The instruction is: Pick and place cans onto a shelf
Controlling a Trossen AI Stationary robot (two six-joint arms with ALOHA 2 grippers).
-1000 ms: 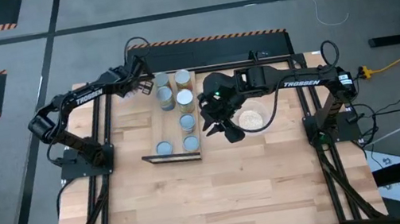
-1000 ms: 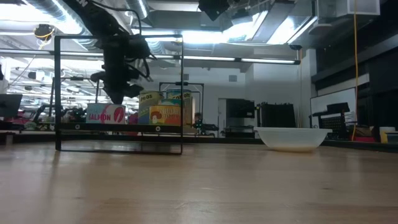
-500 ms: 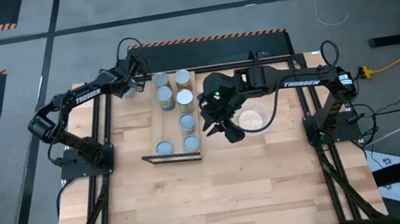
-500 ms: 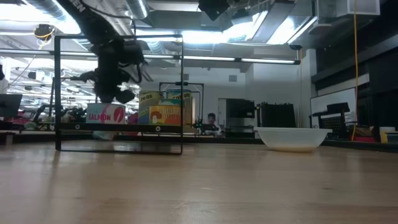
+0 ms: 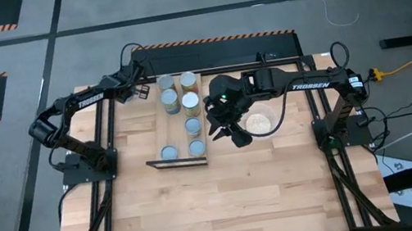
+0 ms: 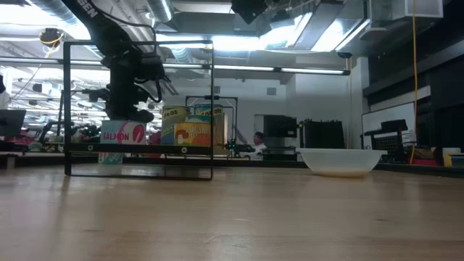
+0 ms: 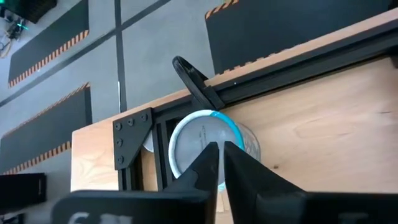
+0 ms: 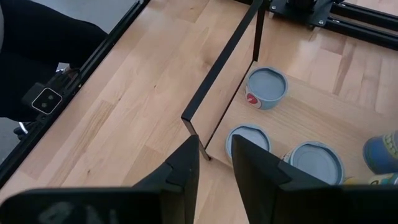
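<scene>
**On the shelf: most cans placed, little left in sight**

Across the shelf [image 5: 184, 159], which stands on the table [image 5: 227, 195] left of centre, about seven cans [image 5: 193, 125] sit in two rows running from near to far. Only one can shows loose elsewhere on the table, so I judge the job close to done. The left pincer [image 5: 142, 92] hangs beside the farthest can [image 7: 205, 140]; its fingers [image 7: 208, 163] are almost together and grip nothing. The right pincer [image 5: 228, 133] hovers between the shelf and a clear bowl [image 5: 261, 121], fingers [image 8: 186, 163] a little apart, empty. What remains, I think, is placing that can and drawing both arms clear, unless more cans lie hidden.
</scene>
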